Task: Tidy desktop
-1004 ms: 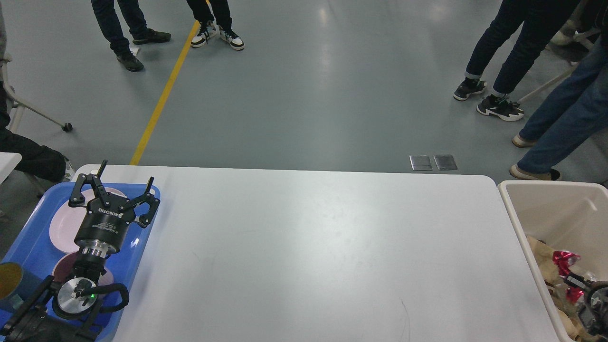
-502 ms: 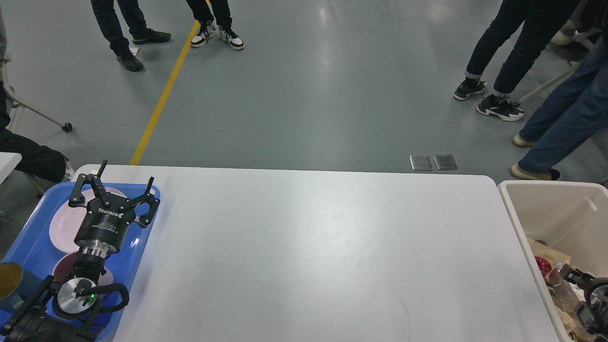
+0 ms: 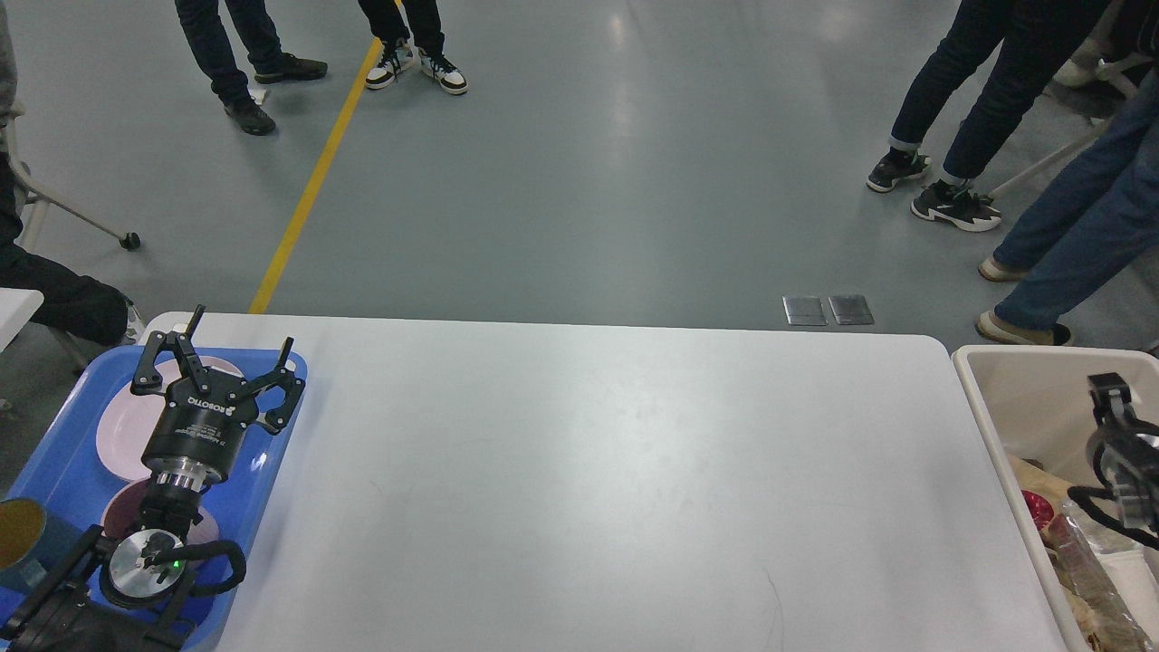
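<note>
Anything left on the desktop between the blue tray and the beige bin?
No. In the head view the desktop between the blue tray and the beige bin is bare.

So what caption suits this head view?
Left gripper open over the blue tray; white desktop bare.

The white bench (image 3: 579, 480) carries a blue tray (image 3: 263, 489) directly beneath the left claw (image 3: 217, 367), well apart from the right claw (image 3: 1112, 398).
</note>
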You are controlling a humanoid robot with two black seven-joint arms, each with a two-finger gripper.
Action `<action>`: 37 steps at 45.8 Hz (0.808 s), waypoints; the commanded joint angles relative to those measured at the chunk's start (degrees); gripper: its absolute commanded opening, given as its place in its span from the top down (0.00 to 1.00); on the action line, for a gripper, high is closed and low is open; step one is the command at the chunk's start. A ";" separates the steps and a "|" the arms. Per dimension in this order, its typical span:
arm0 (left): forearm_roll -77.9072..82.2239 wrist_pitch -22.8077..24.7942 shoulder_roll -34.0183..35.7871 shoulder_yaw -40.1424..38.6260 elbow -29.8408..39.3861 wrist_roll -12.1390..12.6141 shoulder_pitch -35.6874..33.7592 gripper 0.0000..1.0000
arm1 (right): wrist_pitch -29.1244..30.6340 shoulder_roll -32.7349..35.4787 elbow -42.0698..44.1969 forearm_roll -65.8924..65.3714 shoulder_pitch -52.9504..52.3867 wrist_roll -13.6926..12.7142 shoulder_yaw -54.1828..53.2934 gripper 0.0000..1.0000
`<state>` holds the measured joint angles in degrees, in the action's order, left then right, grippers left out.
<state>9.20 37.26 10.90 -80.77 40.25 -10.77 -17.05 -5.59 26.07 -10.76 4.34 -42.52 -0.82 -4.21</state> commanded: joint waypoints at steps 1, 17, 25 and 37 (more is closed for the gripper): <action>-0.06 0.00 0.00 0.00 0.00 -0.04 0.00 0.04 | 0.23 3.10 -9.97 0.05 -1.16 5.47 -19.05 0.00; 0.03 0.00 0.00 0.00 0.00 -0.04 0.00 0.04 | 8.65 2.84 -29.32 -1.17 10.00 15.94 -48.60 0.00; 0.03 0.00 0.00 0.00 0.00 -0.04 0.00 0.04 | 22.54 -2.77 -30.99 -6.26 18.70 15.76 -64.68 0.00; -0.06 0.00 0.00 0.00 0.00 -0.04 0.00 0.04 | 30.28 -9.99 -31.17 -17.09 25.74 17.43 -73.22 0.00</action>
<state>9.17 37.27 10.90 -80.77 40.25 -10.82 -17.05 22.08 17.29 -41.83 -11.56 -18.92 15.39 -75.80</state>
